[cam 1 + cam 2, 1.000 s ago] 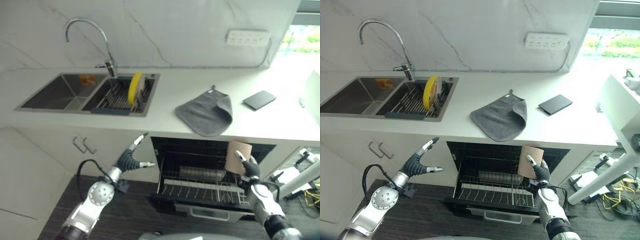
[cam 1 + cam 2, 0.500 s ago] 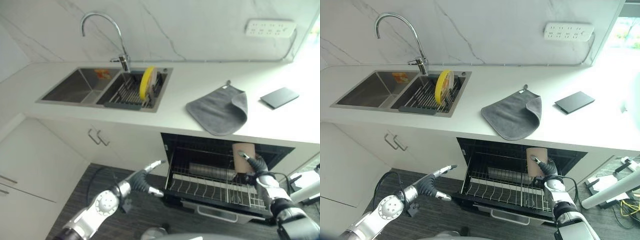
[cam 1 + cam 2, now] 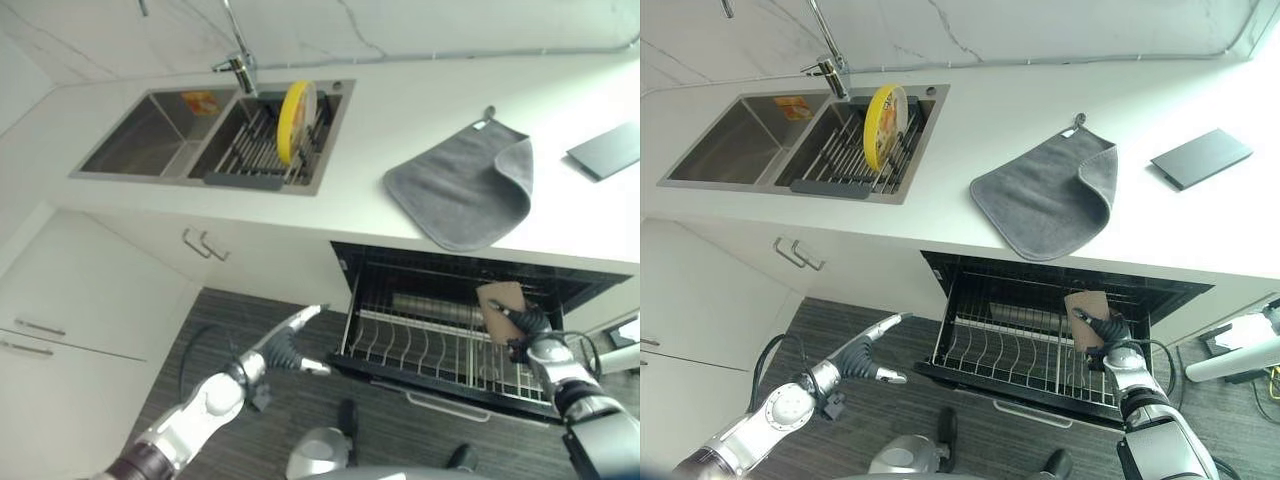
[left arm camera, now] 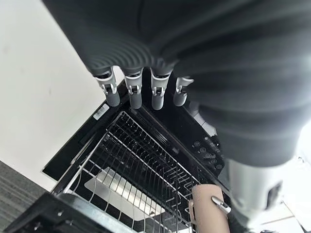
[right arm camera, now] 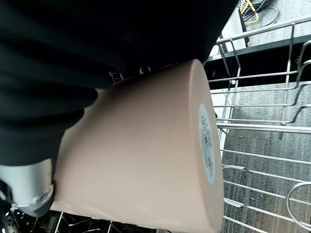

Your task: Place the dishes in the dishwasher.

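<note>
From the head, your two eye views looked steeply down on the countertop [image 3: 380, 110], the sink [image 3: 805, 140] and the pulled-out dishwasher rack [image 3: 1030, 345], both sharing that whole scene from slightly offset positions. Your left wrist view looked along the left hand [image 4: 141, 90] from close behind the fingers, down into the same rack [image 4: 141, 179]. Your right wrist view sat very close against the beige cup [image 5: 141, 155], with rack wires [image 5: 257, 121] just beyond.
</note>
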Controlling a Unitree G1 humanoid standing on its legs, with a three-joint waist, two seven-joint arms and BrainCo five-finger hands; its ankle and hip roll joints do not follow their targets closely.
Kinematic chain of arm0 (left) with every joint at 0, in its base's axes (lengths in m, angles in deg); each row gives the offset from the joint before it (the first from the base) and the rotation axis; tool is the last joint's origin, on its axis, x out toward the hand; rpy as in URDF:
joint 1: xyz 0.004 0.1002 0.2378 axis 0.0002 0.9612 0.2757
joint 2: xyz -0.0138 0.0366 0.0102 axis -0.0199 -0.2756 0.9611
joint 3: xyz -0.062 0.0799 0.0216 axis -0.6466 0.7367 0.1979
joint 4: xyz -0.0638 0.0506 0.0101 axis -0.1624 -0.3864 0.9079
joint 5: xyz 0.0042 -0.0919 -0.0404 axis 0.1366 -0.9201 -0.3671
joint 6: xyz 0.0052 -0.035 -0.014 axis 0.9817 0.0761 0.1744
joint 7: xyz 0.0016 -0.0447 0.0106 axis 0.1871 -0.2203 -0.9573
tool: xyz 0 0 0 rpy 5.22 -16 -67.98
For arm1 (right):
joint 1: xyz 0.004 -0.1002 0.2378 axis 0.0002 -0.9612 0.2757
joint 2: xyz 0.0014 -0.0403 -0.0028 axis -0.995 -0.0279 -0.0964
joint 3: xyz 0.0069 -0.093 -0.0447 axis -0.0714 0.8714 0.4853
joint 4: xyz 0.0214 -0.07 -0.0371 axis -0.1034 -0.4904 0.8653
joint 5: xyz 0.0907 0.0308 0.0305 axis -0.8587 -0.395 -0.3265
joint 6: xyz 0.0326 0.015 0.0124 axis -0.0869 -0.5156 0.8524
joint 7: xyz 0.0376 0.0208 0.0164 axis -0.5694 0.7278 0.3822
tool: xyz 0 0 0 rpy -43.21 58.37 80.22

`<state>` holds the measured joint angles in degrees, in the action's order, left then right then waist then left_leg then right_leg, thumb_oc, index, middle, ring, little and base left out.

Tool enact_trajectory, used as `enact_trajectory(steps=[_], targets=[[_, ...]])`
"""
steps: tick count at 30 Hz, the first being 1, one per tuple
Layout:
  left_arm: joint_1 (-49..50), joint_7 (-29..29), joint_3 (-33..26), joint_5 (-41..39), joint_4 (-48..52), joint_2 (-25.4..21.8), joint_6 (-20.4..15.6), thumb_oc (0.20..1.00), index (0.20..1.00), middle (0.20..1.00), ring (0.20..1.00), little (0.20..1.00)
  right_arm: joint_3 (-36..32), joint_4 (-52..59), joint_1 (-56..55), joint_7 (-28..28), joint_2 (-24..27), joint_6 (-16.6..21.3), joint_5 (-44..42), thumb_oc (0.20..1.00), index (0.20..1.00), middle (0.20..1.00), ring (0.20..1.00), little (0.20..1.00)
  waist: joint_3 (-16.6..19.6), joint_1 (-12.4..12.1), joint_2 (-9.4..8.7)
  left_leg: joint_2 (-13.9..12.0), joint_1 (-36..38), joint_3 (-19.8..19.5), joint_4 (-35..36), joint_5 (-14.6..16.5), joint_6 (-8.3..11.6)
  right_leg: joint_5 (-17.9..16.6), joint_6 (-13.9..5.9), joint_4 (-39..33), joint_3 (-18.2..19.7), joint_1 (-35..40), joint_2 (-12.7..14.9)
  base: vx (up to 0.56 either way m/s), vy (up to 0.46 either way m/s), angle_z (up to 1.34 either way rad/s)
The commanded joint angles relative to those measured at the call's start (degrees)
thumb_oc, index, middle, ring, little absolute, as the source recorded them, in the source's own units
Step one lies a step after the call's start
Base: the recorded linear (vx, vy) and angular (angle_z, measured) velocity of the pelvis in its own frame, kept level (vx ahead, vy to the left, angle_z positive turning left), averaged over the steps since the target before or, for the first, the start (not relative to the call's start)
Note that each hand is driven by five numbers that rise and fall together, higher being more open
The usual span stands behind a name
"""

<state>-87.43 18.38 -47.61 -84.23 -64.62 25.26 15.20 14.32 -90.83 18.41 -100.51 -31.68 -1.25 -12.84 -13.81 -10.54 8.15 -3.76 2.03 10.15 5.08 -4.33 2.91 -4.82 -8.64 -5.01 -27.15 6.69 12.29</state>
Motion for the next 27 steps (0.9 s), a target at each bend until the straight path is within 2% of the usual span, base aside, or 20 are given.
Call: enact_trajectory(steps=[1, 6, 8, 12, 20, 24, 27], targets=[[-3.66, -2.93, 2.07, 2.15, 2.79, -1.69, -2.51, 1.000, 1.000, 1.000, 1.000, 1.000, 0.39, -1.43, 6.25, -1.81, -0.06, 2.87, -1.23, 0.200, 0.200, 0.200, 0.200, 0.200, -1.27, -1.69, -1.09, 1.75, 0.53, 0.79, -0.96, 3.49, -0.33, 2.06, -1.38, 5.70, 4.29, -3.53, 2.63, 0.00, 0.038, -0.01], [-3.82, -3.67, 2.06, 2.19, 3.57, -1.09, -2.15, 1.000, 1.000, 1.000, 1.000, 1.000, -0.24, -1.61, 5.47, -3.63, -1.18, 3.11, -2.41, 0.200, 0.200, 0.200, 0.200, 0.200, -1.54, -1.17, -0.06, 2.05, 0.27, 1.19, -1.22, 3.56, -0.33, 2.25, -1.36, 6.13, 4.65, -4.03, 2.98, 0.00, 0.037, -0.01], [-4.05, -3.88, 2.21, 2.05, 3.86, -0.61, -1.76, 1.000, 1.000, 1.000, 1.000, 1.000, -0.88, -1.62, 5.18, -6.38, -1.68, 3.56, -3.10, 0.200, 0.200, 0.200, 0.200, 0.200, -1.86, -0.85, 0.67, 2.33, 0.07, 1.36, -1.34, 3.54, -0.36, 2.32, -1.38, 6.48, 4.87, -4.42, 3.24, 0.00, 0.057, -0.02], [-3.61, -4.06, 2.64, 1.68, 4.66, 0.15, -1.11, 1.000, 1.000, 1.000, 1.000, 1.000, -4.71, -1.72, 4.58, -12.79, -3.15, 4.93, -12.54, 0.200, 0.200, 0.200, 0.200, 0.200, -1.91, -0.51, 2.03, 2.76, -0.01, 1.89, -1.36, 3.61, -0.48, 2.52, -1.49, 6.95, 4.84, -4.80, 3.73, 0.02, 0.062, -0.02], [-3.10, -5.86, 3.82, 1.74, 4.18, 0.59, -1.85, 1.000, 1.000, 1.000, 1.000, 1.000, -5.36, -1.89, 5.03, -20.26, -3.99, 6.35, -6.60, 0.200, 0.200, 0.200, 0.200, 0.200, -1.86, -0.46, 3.07, 3.10, -0.22, 2.45, -1.45, 3.63, -0.62, 2.71, -1.44, 7.35, 4.90, -5.14, 4.10, 0.01, 0.028, -0.05], [-2.47, -6.99, 4.37, 2.06, 3.79, 0.57, -2.17, 1.000, 1.000, 1.000, 1.000, 1.000, -5.24, -1.70, 4.92, -29.22, -3.66, 5.58, -0.09, 0.200, 0.200, 0.200, 0.200, 0.200, -1.72, -0.28, 3.10, 3.02, -0.18, 2.79, -1.55, 3.71, -0.67, 2.74, -1.43, 7.51, 5.08, -5.27, 4.04, 0.00, 0.000, 0.00], [-2.40, -7.69, 5.03, 2.09, 3.60, 0.53, -2.76, 1.000, 1.000, 1.000, 1.000, 1.000, -4.70, -1.82, 5.34, -32.66, -3.41, 4.26, 3.63, 0.200, 0.200, 0.200, 0.200, 0.200, -1.83, -0.27, 3.25, 3.06, -0.34, 2.92, -1.76, 3.76, -0.71, 2.79, -1.42, 7.74, 5.18, -5.47, 4.10, 0.00, 0.000, 0.00]])
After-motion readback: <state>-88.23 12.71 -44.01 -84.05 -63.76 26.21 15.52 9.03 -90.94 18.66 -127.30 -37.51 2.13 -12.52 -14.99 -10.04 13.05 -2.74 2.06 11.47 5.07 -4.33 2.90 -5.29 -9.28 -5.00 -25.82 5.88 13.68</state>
